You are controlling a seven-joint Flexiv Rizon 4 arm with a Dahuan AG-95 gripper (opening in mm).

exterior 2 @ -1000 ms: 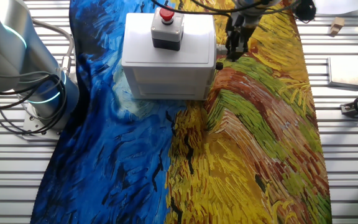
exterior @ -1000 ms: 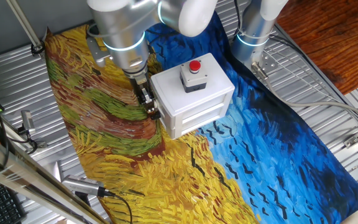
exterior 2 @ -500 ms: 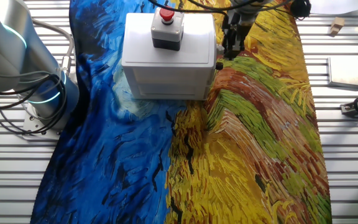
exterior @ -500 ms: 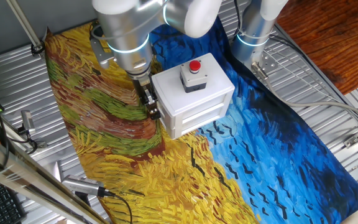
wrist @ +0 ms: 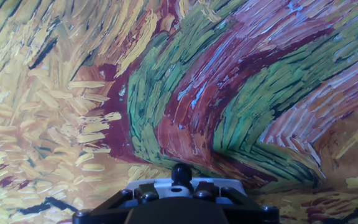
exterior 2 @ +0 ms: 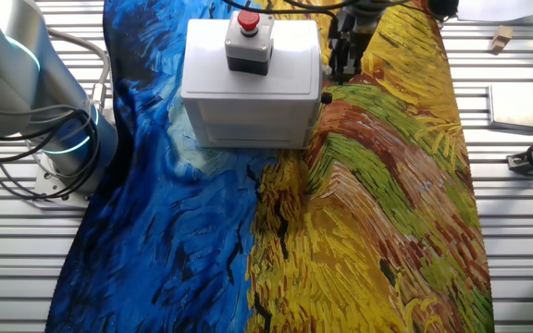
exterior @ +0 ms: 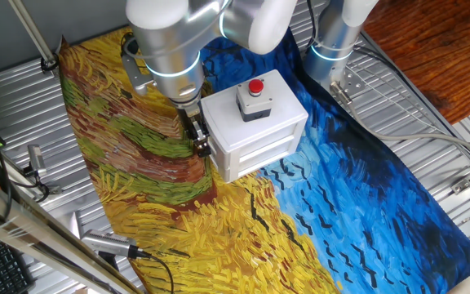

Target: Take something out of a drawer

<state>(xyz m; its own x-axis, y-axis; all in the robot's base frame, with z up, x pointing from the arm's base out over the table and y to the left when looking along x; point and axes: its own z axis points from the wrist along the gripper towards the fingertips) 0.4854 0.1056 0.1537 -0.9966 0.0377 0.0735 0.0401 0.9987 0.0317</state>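
Observation:
The white box (exterior: pixel 255 122) with a red button on top stands on the painted cloth; it also shows in the other fixed view (exterior 2: pixel 251 83). The drawer is shut, so its inside is hidden and no wooden block shows there. Its small round knob (exterior 2: pixel 326 96) sticks out of the box's side. My gripper (exterior: pixel 197 139) points down beside that side, with its fingertips (exterior 2: pixel 333 72) just behind the knob and apart from it. The fingers stand slightly apart and hold nothing. The hand view shows only cloth and the hand's dark body (wrist: pixel 176 205).
A second grey arm base (exterior 2: pixel 58 139) stands beside the cloth. A small tan piece (exterior 2: pixel 501 39) and a metal plate (exterior 2: pixel 516 104) lie on the slatted table far from the box. Cables and tools (exterior: pixel 108 243) lie near the cloth's edge.
My gripper has barely moved. The box and drawer have not moved.

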